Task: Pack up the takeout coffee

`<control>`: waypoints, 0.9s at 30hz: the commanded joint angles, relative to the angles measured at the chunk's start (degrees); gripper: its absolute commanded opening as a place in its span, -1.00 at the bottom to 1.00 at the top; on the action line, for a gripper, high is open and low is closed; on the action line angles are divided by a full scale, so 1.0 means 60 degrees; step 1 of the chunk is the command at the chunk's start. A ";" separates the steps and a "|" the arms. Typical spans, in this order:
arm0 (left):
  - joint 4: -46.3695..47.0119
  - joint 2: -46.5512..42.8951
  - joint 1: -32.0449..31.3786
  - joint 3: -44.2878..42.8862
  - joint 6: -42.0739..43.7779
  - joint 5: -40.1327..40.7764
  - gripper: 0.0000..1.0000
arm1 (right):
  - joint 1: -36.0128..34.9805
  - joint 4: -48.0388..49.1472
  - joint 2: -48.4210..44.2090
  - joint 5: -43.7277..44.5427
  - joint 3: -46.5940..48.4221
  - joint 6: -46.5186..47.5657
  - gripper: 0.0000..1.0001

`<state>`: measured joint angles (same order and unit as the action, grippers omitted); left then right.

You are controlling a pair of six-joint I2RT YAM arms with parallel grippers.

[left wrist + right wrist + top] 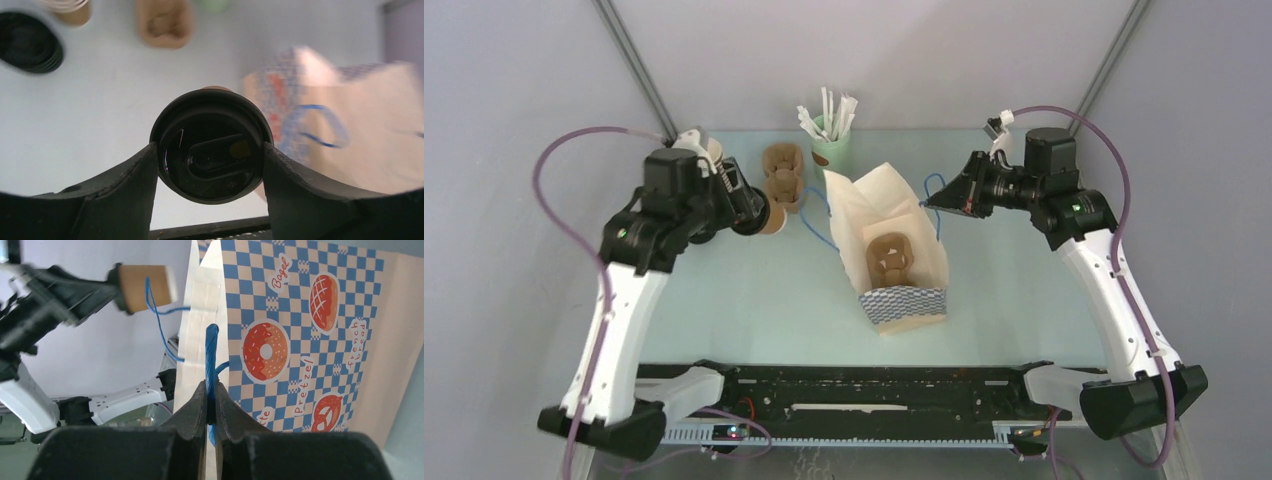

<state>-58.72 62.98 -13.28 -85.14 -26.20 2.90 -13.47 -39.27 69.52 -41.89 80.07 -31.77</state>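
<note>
The takeout coffee (210, 132), a brown paper cup with a round black lid, is held on its side over the worktop (724, 300) by the left pincer (210, 152). Its fingers (137, 180) press against opposite edges of the lid. The lid faces back toward the wrist and the cup's base points toward the paper bag (300, 340), which is just to the cup's right, without touching it. The bag stands upright and open near the middle of the worktop. Its sides are printed with a blue check and pictures of a bagel, a pretzel and French bread. A brown moulded cup carrier (889, 255) sits at its bottom. The right pincer (210, 392) is pressed together on the bag's blue handle (212, 347) at the bag's right side, with the cord running up between its fingertips. Behind the held cup, a second cup carrier (782, 172) rests on the worktop. Just beyond it is a green cup (831, 150) holding white wrapped sticks (829, 112). In the left wrist view, a stack of black lids (27, 45) lies at the far left, with a stack of lidless brown cups (70, 10) beside it.
</note>
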 commanded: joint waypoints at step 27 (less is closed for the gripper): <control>0.0889 0.0272 -0.6835 -0.2233 0.1207 0.0431 -0.21 | -0.1928 0.2689 -0.0087 0.2108 -0.0030 -0.1354 -0.87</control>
<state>-57.49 63.81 -50.54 -100.97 -20.23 -4.58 -24.62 -24.47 70.15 -32.75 79.88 -38.52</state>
